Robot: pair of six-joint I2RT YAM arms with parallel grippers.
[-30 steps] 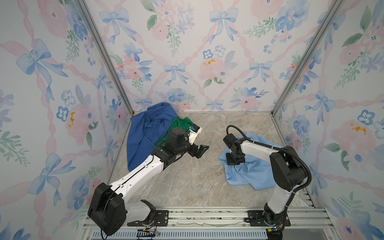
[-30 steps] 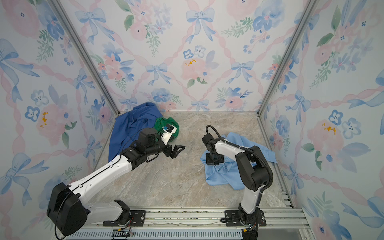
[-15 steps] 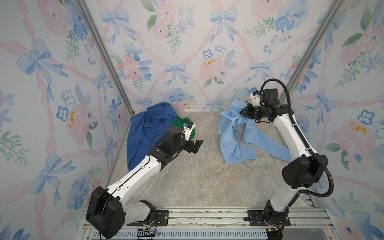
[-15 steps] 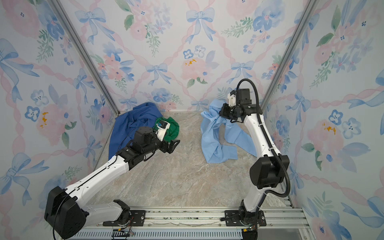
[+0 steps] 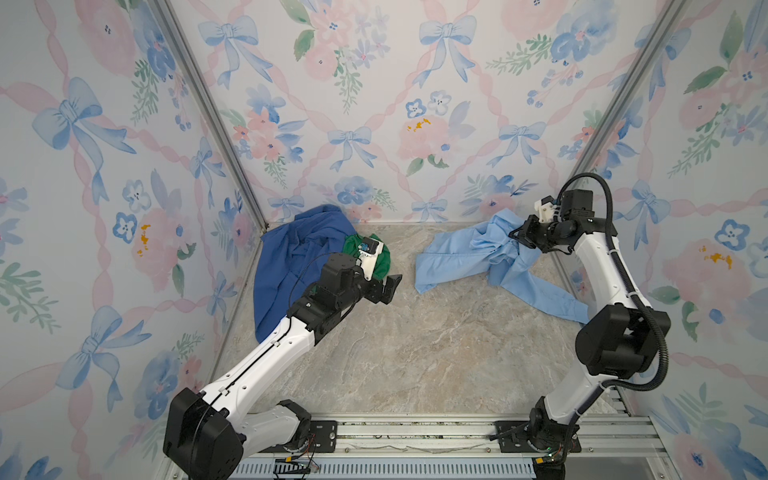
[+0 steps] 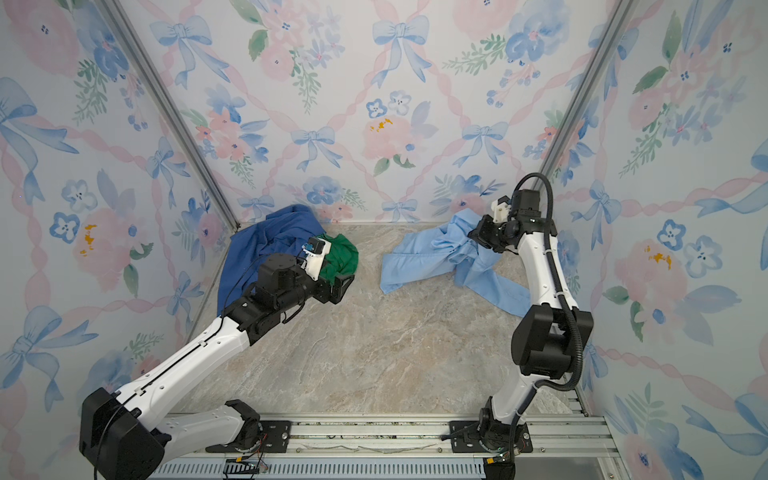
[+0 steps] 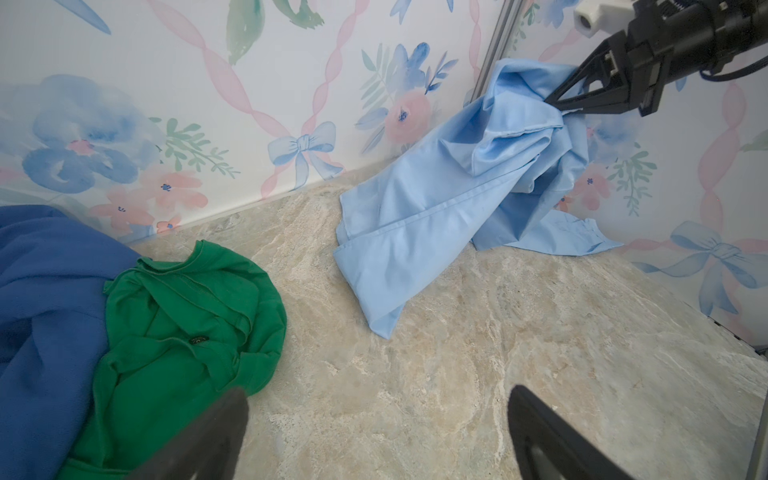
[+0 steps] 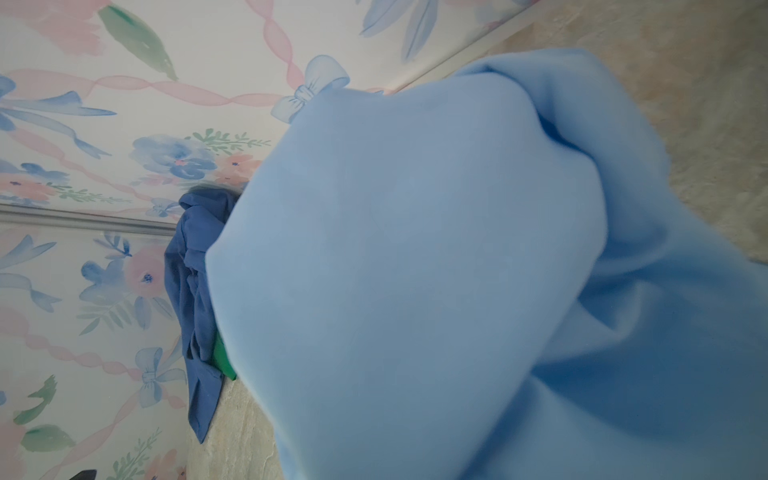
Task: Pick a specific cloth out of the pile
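Roughly crosswise, the cloth (image 5: 465, 259), high end in right hand (image 5: 513, 238)

Shirt (image 7: 436, 216): thin, smooth woven cloth with a faint sheen. Blue garment (image 7: 41, 291): thicker, soft, matt cloth. Green garment (image 7: 174, 332): matt knit cloth. Floor (image 5: 415, 332): matt, stone-veined surface. Rail (image 5: 415, 434): bare ribbed metal. Walls (image 5: 374, 104): smooth matt print. Left arm (image 5: 266, 361): smooth white plastic shell.
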